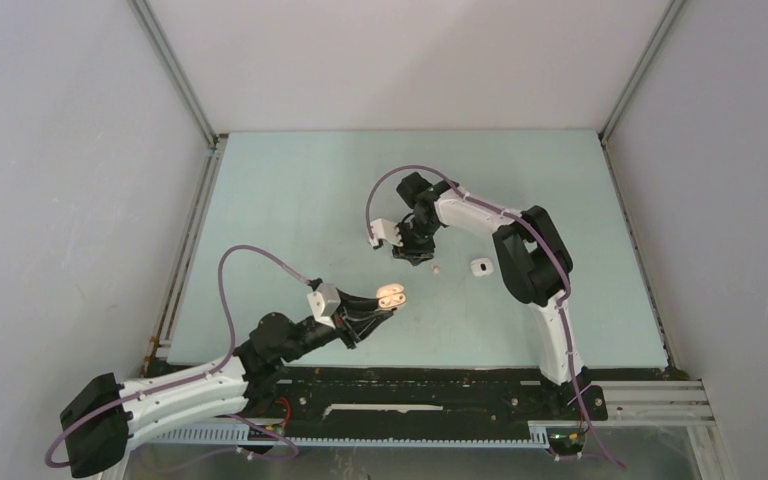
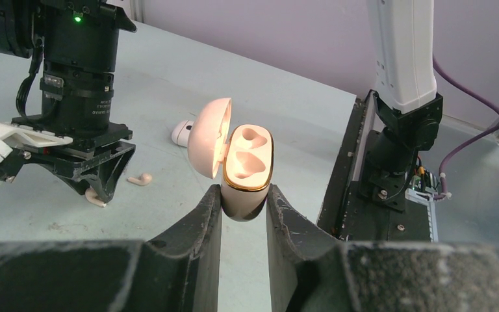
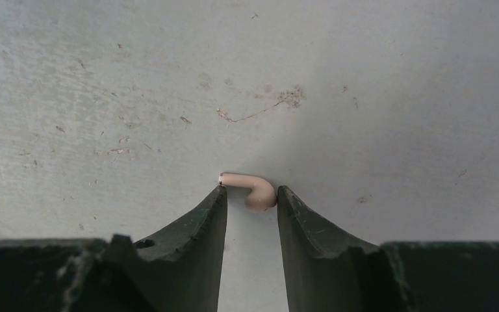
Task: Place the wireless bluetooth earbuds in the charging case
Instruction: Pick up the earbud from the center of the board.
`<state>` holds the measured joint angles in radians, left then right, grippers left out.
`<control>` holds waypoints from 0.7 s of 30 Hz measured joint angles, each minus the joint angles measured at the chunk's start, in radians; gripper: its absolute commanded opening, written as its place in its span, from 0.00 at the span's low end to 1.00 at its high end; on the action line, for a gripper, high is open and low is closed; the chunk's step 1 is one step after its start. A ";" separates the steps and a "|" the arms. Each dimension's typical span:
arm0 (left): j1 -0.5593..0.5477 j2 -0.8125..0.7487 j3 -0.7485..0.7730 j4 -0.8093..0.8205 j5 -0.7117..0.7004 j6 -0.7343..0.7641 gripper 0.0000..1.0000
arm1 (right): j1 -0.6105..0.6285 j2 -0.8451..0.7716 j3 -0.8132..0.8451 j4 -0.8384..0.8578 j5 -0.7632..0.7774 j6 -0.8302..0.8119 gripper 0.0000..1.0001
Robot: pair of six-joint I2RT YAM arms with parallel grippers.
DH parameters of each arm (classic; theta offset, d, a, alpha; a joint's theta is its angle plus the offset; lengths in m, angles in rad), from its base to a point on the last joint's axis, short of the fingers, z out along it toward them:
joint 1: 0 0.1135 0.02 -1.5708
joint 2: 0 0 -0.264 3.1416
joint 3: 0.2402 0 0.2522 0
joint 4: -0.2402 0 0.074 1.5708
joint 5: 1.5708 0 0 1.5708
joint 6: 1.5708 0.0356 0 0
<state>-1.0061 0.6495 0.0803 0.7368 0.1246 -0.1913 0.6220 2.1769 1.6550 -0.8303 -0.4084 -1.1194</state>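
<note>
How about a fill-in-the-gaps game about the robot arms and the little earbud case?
The left gripper holds a tan charging case with its lid ___.
Both wells inside it are ___.
The right gripper has its fingertips either side of a tan earbud lying on the ___.
Missing words: open; empty; table.
</note>
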 measured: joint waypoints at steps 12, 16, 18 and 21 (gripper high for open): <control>0.000 -0.002 0.000 -0.002 0.000 0.000 0.00 | 0.006 0.010 0.018 -0.027 0.023 0.003 0.38; 0.000 0.005 0.000 -0.002 0.000 0.000 0.00 | 0.006 0.010 0.018 -0.027 0.032 0.011 0.34; 0.000 0.006 0.000 -0.002 0.000 0.000 0.00 | 0.006 0.011 0.020 -0.028 0.037 0.014 0.29; 0.000 0.006 0.000 -0.002 0.000 0.000 0.00 | 0.006 0.013 0.024 -0.027 0.046 0.025 0.21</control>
<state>-1.0061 0.6559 0.0803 0.7349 0.1242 -0.1917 0.6281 2.1902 1.6794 -0.8577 -0.3622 -1.0943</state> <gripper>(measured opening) 0.287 0.278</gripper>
